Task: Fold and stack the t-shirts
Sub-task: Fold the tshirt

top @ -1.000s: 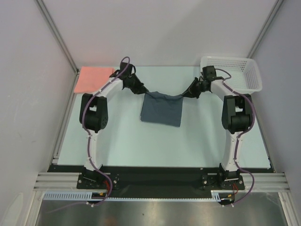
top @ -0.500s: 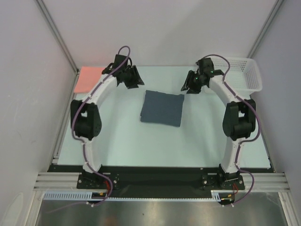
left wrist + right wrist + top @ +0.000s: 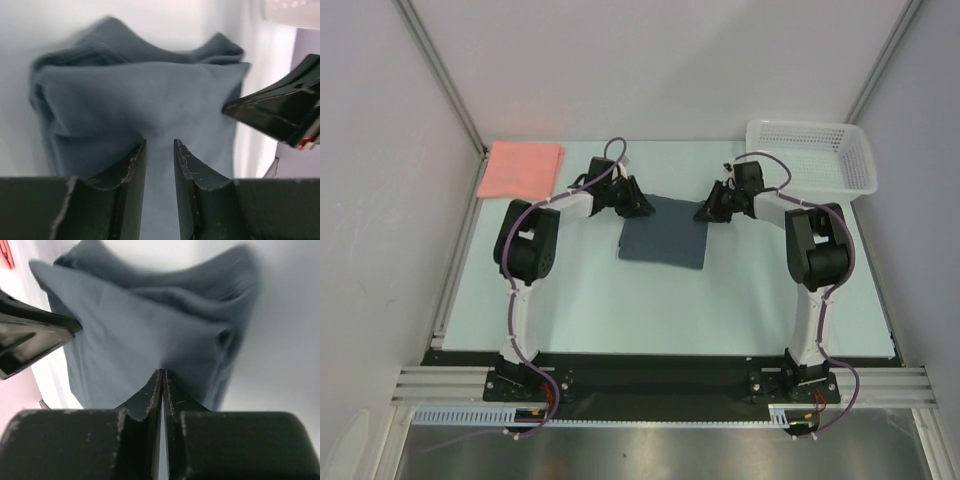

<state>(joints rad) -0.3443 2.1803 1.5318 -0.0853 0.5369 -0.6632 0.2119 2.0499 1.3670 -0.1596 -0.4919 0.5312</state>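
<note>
The dark blue-grey t-shirt (image 3: 663, 232) lies folded into a rectangle mid-table, its layers bunched along the far edge (image 3: 140, 85). The salmon-pink t-shirt (image 3: 523, 168) lies folded at the far left corner. My left gripper (image 3: 638, 203) sits low at the dark shirt's far left corner. Its jaws are open by a narrow gap (image 3: 160, 142), and cloth shows between the fingers. My right gripper (image 3: 705, 212) is at the far right corner, with its jaws shut (image 3: 162, 371) on the shirt's edge. Each wrist view shows the other gripper across the shirt.
A white mesh basket (image 3: 810, 155) stands at the far right corner, just behind the right arm. Grey walls close in the table on the left, right and back. The pink shirt's edge (image 3: 15, 395) shows top left in the right wrist view.
A second ago both grippers held the dark shirt's far edge up. They let go and rose, and the shirt dropped flat. Now both are back at that edge, the right shut and the left part open.
</note>
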